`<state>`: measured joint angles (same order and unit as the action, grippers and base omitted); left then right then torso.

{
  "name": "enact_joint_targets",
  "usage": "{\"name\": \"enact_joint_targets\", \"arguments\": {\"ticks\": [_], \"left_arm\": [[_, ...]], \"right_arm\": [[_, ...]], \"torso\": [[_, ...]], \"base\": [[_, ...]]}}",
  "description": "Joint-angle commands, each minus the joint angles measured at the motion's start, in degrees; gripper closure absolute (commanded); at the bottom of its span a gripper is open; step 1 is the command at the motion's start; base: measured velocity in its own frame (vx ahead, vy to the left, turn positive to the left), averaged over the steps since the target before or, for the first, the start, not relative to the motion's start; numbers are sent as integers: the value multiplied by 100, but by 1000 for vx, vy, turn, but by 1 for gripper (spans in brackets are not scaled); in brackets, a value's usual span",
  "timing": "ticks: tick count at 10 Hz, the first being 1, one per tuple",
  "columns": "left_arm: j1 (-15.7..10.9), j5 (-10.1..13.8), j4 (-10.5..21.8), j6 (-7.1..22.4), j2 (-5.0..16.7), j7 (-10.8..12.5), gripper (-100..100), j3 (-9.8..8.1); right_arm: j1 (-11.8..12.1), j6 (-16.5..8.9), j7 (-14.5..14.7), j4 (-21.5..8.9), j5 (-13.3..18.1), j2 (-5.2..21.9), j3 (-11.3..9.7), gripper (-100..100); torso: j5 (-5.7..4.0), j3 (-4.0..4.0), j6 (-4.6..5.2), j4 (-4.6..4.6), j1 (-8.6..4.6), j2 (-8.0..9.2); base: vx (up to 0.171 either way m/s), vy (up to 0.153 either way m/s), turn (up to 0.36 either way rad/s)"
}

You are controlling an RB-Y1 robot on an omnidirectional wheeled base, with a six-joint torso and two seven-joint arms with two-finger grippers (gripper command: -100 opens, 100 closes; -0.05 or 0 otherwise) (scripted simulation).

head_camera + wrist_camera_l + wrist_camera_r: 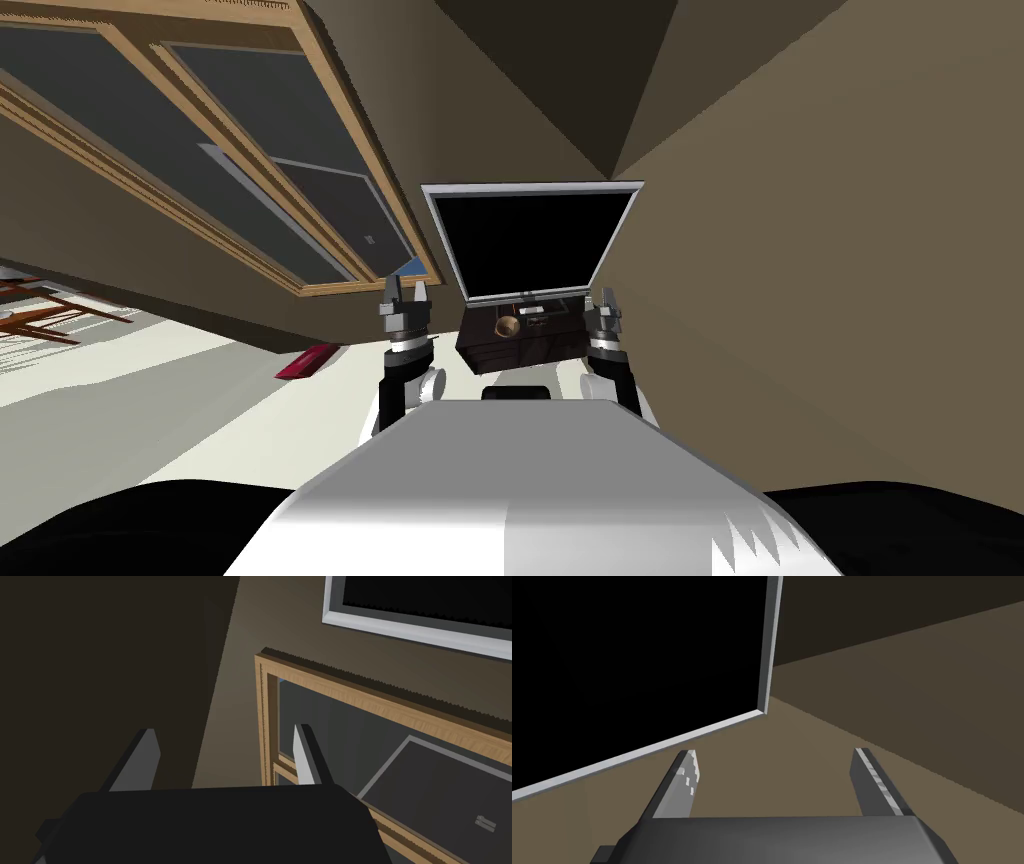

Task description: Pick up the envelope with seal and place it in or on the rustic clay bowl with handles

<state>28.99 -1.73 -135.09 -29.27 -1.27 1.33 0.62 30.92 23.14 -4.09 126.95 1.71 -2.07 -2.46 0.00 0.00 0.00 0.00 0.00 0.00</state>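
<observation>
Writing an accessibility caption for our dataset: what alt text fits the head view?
A dark cabinet with a brown bowl on top stands ahead under a grey-framed black screen. The left hand and right hand are raised either side of it, both open and empty. A wood-framed window lies left.

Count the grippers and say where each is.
2. The left gripper is left of the dark cabinet, and the right gripper is at its right. Both are open.

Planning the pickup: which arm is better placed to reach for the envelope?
Right arm, probably: its open jaws hang beside the dark cabinet, nearer the pale envelope-like item; the left arm sits farther off.
</observation>
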Motion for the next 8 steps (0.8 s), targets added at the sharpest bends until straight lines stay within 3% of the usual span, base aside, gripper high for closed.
{"name": "enact_joint_targets", "arguments": {"ticks": [1,5,6,8], "left_arm": [[0,0,0,0,0,0,0,0],[-1,0,0,0,1,0,0,-1],[-1,0,0,0,1,0,0,-1],[0,0,0,0,1,0,0,-1]], "right_arm": [[51,-9,-6,-73,-13,218,-20,-100],[353,-74,-25,-477,-82,940,-150,-100],[353,-74,-25,-477,-82,991,-150,-100],[587,-138,-29,-773,-128,1378,-256,-100]], "torso": [[0,0,0,0,0,0],[-10,6,0,2,-45,12],[-11,7,-2,3,-49,12],[-10,5,2,2,-42,9]], "base": [[-2,-27,98],[-22,-94,207],[-31,-100,103],[-26,-101,271]]}}
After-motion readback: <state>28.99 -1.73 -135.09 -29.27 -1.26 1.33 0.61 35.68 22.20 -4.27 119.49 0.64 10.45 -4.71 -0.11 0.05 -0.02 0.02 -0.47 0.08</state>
